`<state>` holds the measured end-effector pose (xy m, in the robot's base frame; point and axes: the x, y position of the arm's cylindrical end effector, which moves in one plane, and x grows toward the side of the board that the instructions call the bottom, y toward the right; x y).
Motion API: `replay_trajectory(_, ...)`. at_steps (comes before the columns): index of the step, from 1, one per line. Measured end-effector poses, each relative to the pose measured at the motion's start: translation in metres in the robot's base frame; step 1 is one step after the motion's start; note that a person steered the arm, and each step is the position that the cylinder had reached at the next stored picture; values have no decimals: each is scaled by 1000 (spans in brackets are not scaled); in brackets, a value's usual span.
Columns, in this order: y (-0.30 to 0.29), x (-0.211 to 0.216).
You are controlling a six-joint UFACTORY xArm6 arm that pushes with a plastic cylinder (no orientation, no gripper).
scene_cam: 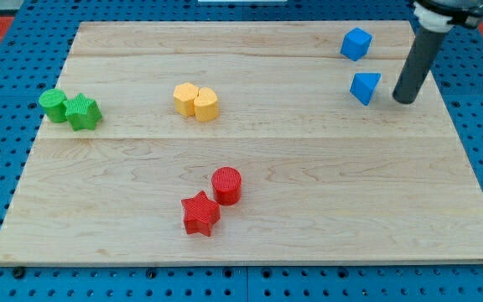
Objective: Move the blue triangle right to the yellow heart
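My tip (404,101) sits on the board (250,235) at the view's upper right, just beside the blue triangle (365,87), on its right side. Small gap between them, no contact that I can make out. No claw on this rig: just a straight dark rod, so nothing to open or close, nothing held. Rod leans up toward the view's top right corner.

Blue triangle is near the board's right edge, upper part. Blue cube-like block (355,44) sits just above it toward the view's top, apart from it.

Placement makes sense, as a judgement: tip on the triangle's right side is the side to push from if the block has to travel toward the view's left, and the yellow heart is well off to the left. The pair of yellow blocks (196,101) sits touching at the upper middle; the right one looks like the heart, the left one more of a rounded or hexagonal shape, hard to tell. Triangle and the yellow pair are well apart, roughly on the same row, so a mostly straight leftward push should do. Goal spot would be the right side of the yellow pair.

Others, out of the path: green pair (70,109) touching at far left, red star (200,212) and red cylinder (226,184) touching at lower middle.

Task looks barely started.
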<state>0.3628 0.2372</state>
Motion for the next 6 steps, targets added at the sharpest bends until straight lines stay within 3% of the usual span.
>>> replay_trajectory(2,-138,-14)
replay_trajectory(3,-127,-63)
replay_trajectory(4,-152,-43)
replay_trajectory(5,-152,9)
replay_trajectory(6,-154,8)
